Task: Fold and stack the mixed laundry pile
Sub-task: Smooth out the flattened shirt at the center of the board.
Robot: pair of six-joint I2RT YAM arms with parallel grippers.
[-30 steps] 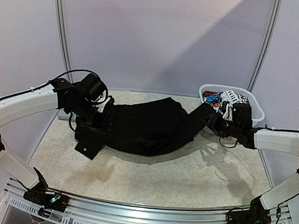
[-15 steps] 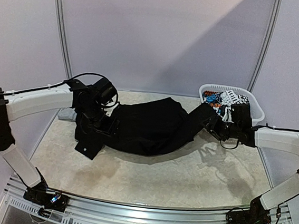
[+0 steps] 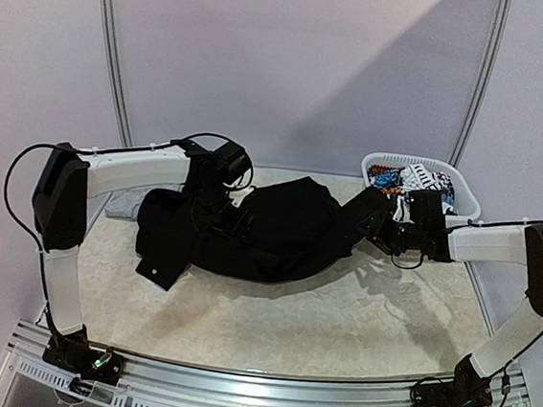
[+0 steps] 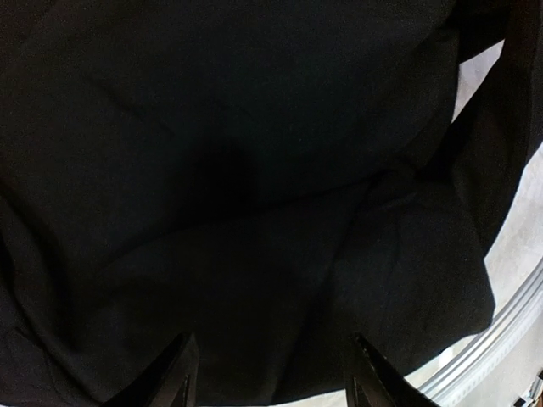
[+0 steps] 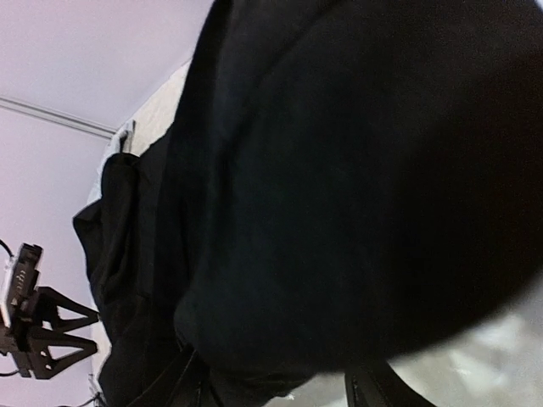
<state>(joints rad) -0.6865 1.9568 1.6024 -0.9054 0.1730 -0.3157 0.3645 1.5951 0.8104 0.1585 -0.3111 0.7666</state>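
The large black long-sleeved garment [image 3: 288, 234] lies spread across the middle of the table. My left gripper [image 3: 234, 221] hovers open over its body, with black cloth [image 4: 254, 170] filling the left wrist view below my fingers [image 4: 182, 377]. My right gripper [image 3: 380, 228] is at the right sleeve end. Its jaws stand wide apart with the sleeve cloth [image 5: 356, 170] bulging between them. A light grey top [image 3: 120, 206] peeks out at the far left. The printed piece [image 3: 404, 178] lies in the basket.
The white plastic laundry basket [image 3: 466, 205] stands at the back right, just behind my right wrist. The garment's left flap [image 3: 157, 245] lies toward the table's left side. Bare beige table [image 3: 318, 323] lies in front of the garment.
My left arm has swung right, from the garment's left flap to over its middle. The flap stays on the table. My right gripper has shifted slightly left at the sleeve.
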